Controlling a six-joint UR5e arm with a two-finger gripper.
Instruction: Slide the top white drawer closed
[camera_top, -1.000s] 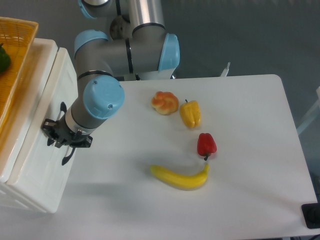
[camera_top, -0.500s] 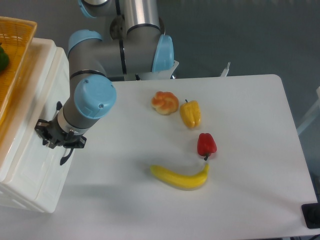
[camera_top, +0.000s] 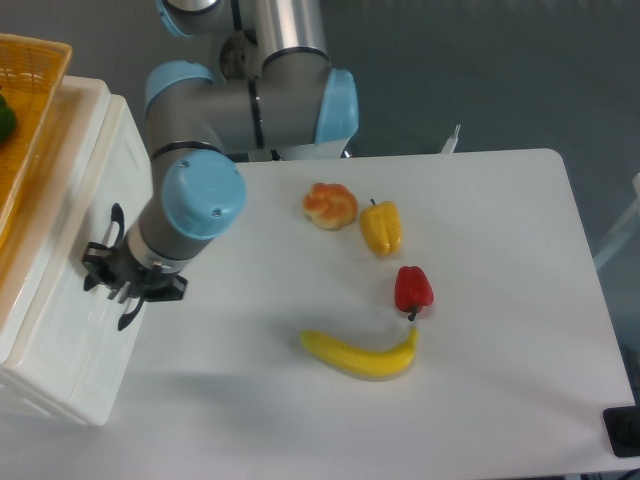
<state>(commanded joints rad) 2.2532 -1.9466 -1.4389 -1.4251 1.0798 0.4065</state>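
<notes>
The top white drawer (camera_top: 75, 345) is in the white cabinet at the left edge, its front facing right. Its black curved handle (camera_top: 116, 217) shows above and below my gripper. My gripper (camera_top: 118, 282) is right at the drawer front, over the middle of the handle, touching or nearly touching it. The wrist hides the fingers, so I cannot tell whether they are open or shut. The drawer front stands only slightly proud of the cabinet body.
An orange woven basket (camera_top: 28, 120) with a green item (camera_top: 4, 121) sits on the cabinet top. On the table lie a bun (camera_top: 330, 204), a yellow pepper (camera_top: 381, 228), a red pepper (camera_top: 413, 290) and a banana (camera_top: 362, 355).
The gripper and the drawer handle moved left towards the cabinet, taking the drawer front inward. The gripper has since come back slightly right, while the handle stayed.
</notes>
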